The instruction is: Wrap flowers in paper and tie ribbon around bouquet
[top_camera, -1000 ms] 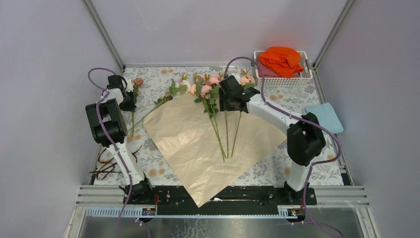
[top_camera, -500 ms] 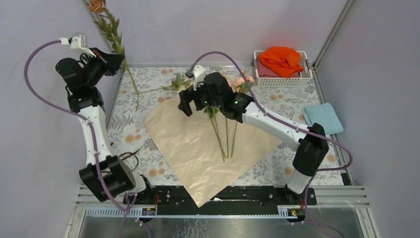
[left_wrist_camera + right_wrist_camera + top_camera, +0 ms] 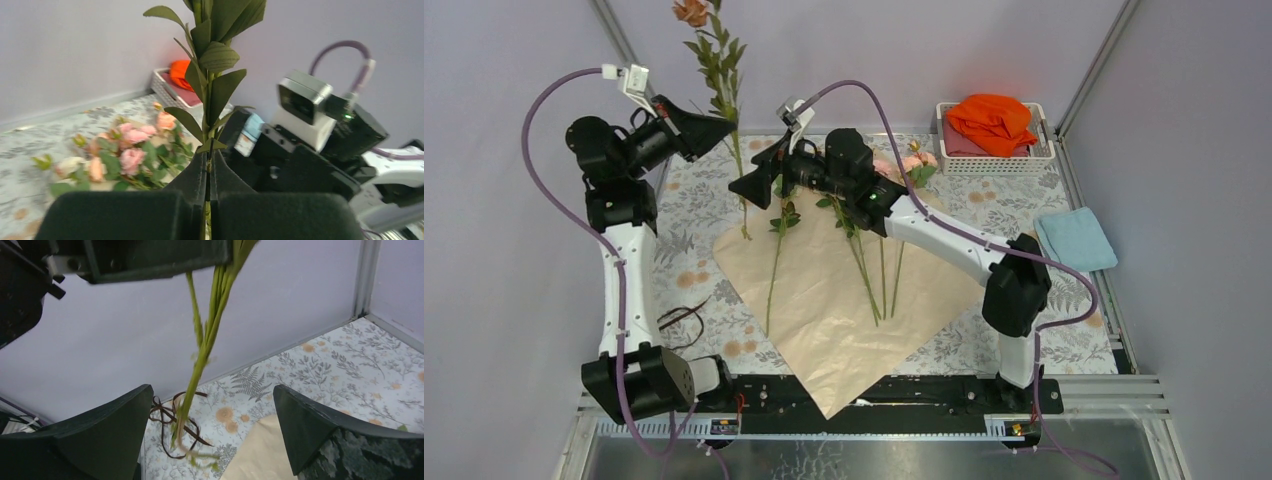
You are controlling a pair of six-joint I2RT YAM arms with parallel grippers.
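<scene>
A flower stem (image 3: 724,75) was held upright, pinched tight in the left gripper (image 3: 722,126), above the paper's (image 3: 824,310) left corner. The right gripper (image 3: 749,180) was spread wide beside it. Other flowers (image 3: 916,161) were laid across the paper, the ribbon (image 3: 679,318) left of it.

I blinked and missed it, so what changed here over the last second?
The left gripper, shut on one flower, lifted it from lying flat at the left and now holds it upright, high up. The right gripper left the three stems on the paper, moved left toward the held flower and now stands wide open. Paper, those stems and the basket stayed put.
</scene>
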